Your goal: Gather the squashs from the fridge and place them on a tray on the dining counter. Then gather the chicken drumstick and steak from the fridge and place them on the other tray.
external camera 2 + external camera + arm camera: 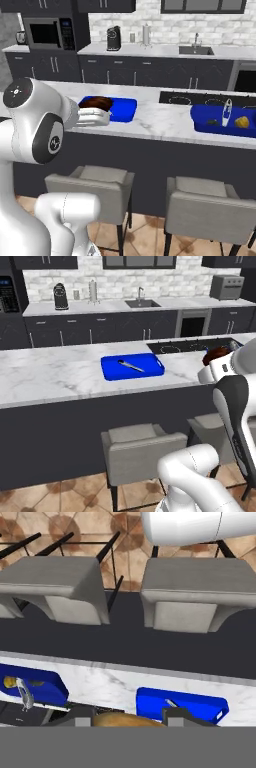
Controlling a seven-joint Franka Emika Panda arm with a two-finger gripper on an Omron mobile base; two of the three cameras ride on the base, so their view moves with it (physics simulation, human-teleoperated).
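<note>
Start at the left of the right base view: your gripper (127, 718) is there, jaws pinched on the steak (96, 102), the dark reddish-brown lump with the lighter edge. It rides high over the near side of the dining counter (50, 376). Just right of the hand and a little deeper on the marble lies the other tray (112, 371), blue and shallow, with its long axis along the counter. A thin grey utensil (131, 365) lies slantwise near its middle. The two base cameras disagree about where this tray sits. From the left one it is well to the left of the hand, and from the right one it is partly behind it. I judge that to be parallax, so the steak hangs short of the tray, towards the stool (100, 182) side, not over it. The hand view agrees: the tray sits beyond the fingertips and a little off to one side. The coming move should therefore be mostly a reach forward across the counter, with a small sideways trim, until the lump is inside the rim and clear of the utensil. Further right, well apart, is the tray (200, 122) that holds a yellow squash (242, 121) and a pale utensil; leave that one alone. I cannot find the chicken drumstick on either tray, so it probably remains to be fetched.
</note>
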